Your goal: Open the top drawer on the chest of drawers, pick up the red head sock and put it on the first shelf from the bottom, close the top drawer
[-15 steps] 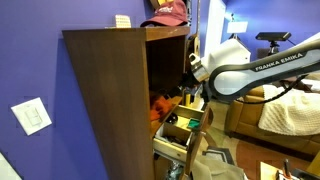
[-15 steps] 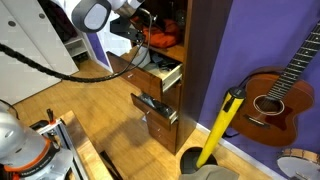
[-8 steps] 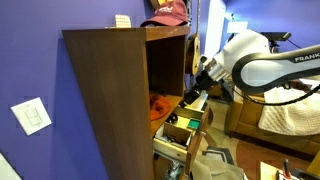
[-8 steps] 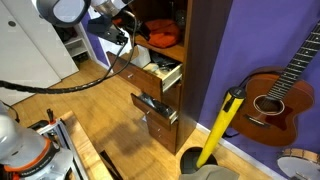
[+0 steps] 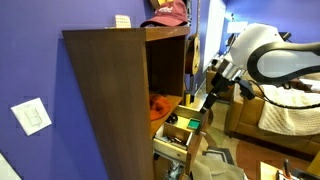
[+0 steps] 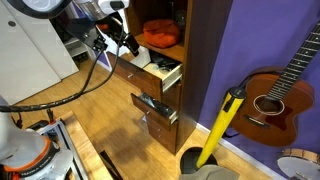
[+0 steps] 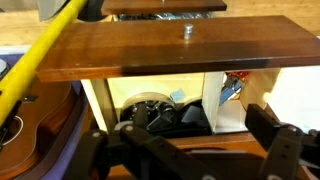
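Observation:
The red head sock (image 5: 160, 104) lies on the lowest open shelf of the wooden chest (image 5: 105, 100), just above the top drawer (image 5: 181, 126). It also shows in an exterior view (image 6: 160, 37). The top drawer (image 6: 160, 72) stands pulled out. In the wrist view its front with a metal knob (image 7: 186, 30) is near, and dark items (image 7: 150, 112) lie inside. My gripper (image 5: 212, 93) hangs in front of the chest, apart from the shelf, and also shows in an exterior view (image 6: 128, 44). In the wrist view the gripper (image 7: 190, 160) is open and empty.
A lower drawer (image 6: 155, 106) also stands partly out. A guitar (image 6: 276, 100) and a yellow pole (image 6: 220, 125) lean on the purple wall beside the chest. A dark red cap (image 5: 168, 12) lies on top. A cushioned chair (image 5: 288, 112) stands behind the arm.
My gripper has drawn back out of the shelf and away from the chest. The red head sock stays on the shelf, let go.

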Controlling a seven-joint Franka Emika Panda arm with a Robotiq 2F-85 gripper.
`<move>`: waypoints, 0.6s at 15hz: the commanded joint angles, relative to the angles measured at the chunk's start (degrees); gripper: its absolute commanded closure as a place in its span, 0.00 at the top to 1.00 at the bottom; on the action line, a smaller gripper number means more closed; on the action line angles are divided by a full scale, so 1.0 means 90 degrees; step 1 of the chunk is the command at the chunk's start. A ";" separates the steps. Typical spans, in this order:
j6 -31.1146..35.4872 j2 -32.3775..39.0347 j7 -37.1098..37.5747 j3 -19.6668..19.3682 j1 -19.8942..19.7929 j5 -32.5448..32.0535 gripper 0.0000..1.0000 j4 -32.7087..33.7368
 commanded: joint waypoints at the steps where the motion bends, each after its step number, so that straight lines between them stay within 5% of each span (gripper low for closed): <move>1: -0.0450 0.0098 0.0428 0.0329 -0.0351 -0.0461 1.00 -0.0039; 9: -0.0848 0.0715 0.0294 0.0361 -0.0282 -0.0553 1.00 0.0035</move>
